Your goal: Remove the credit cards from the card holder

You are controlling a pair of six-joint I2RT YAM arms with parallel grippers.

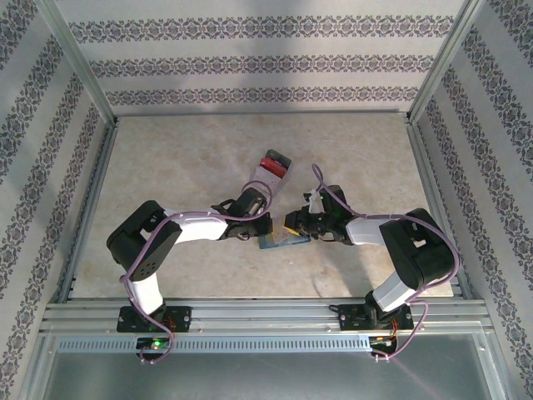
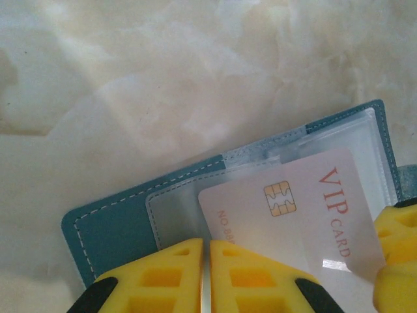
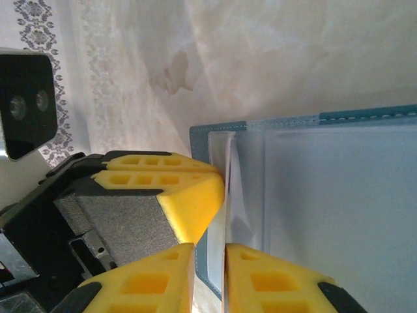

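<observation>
Here the card holder (image 1: pixel 280 243) lies between left pincer (image 1: pixel 252 235) and right pincer (image 1: pixel 292 225).

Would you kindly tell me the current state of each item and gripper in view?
card holder: open, lying flat.
VIP card: partly out of its clear sleeve.
left gripper: shut, tips at the card's near edge.
right gripper: jaws slightly apart astride the holder's edge; grip unclear.
clear box: apart from both grippers.

Yellow left claw (image 2: pixel 206 249), purple cables (image 1: pixel 127 287)
</observation>
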